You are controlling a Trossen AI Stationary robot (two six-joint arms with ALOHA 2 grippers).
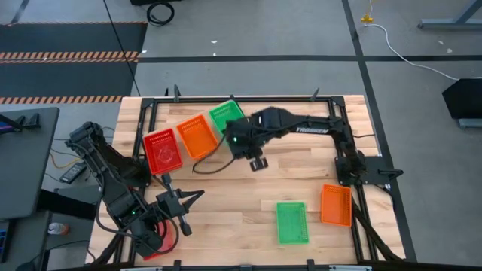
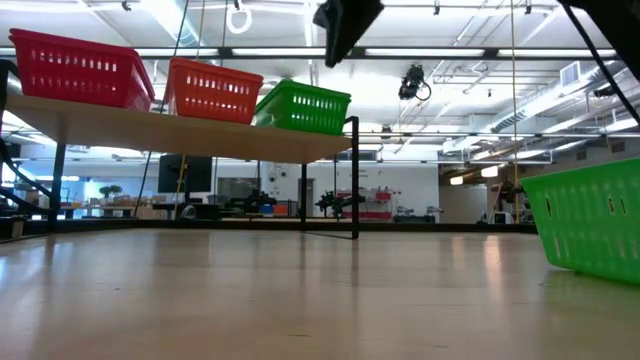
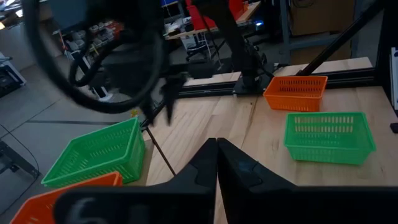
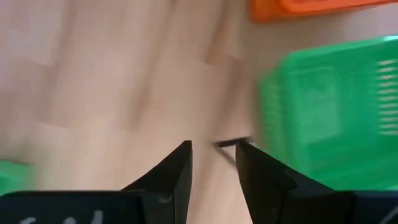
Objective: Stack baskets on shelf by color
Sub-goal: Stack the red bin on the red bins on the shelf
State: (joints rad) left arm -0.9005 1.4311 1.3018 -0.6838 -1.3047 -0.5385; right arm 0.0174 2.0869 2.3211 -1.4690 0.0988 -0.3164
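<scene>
High view: a red basket [image 1: 163, 150], an orange basket [image 1: 198, 136] and a green basket [image 1: 225, 117] are sitting on the shelf [image 1: 184, 160] at centre left. A green one [image 1: 291, 223] and an orange one [image 1: 336, 205] are lying on the tabletop [image 1: 248, 197] at lower right. So stacking is looking barely begun. The right claw [image 1: 257, 162] is hanging empty, jaws apart, mid-frame. The left claw [image 1: 183, 226], closed and empty, is waiting at lower left.

Low view: only here is the shelf showing as raised on legs.

Right wrist view: its jaws are standing parted.
</scene>
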